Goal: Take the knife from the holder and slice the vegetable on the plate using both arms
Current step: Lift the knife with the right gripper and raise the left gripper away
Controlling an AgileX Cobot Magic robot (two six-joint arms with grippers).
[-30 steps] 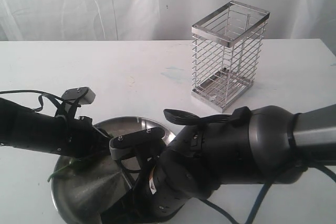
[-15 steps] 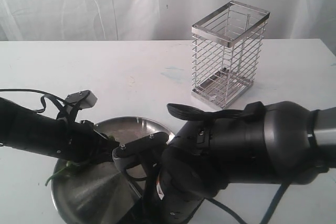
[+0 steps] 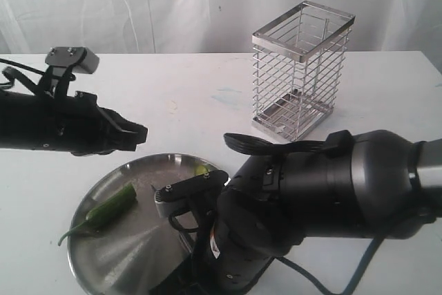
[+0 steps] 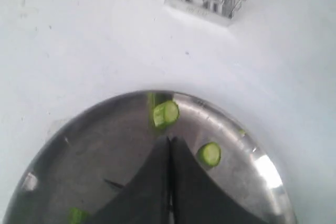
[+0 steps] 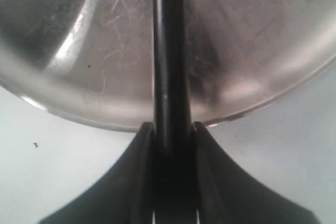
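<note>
Bench [image 3: 207,101] white. Right arm [image 3: 331,191] fills the space right of the plate, bent low over its near-right rim. Left arm [image 3: 48,129] reaches in from the plate's left and is raised off it. Holder [image 3: 302,70] stands upright well beyond the plate on the far right, with nothing seen inside it. Plate [image 3: 124,260] sits at the near edge. Knife [image 5: 169,51] is clamped in the right tool [image 5: 171,127], and its dark length crosses the near rim and runs inward over the plate. Left tool [image 4: 170,142] is clenched on nothing, its tips pressed together, hanging above the plate's far rim. Chili [image 3: 110,206] lies flat on the plate's left half. Its long axis is diagonal, stem toward the left rim and cut end toward the centre. It is free of both tools. Two slices [image 4: 166,114] lie near the far rim. Judgement: the left tool is nearer the chili, which lies below it toward the near-left. The knife must swing left to cross the chili's axis.
</note>
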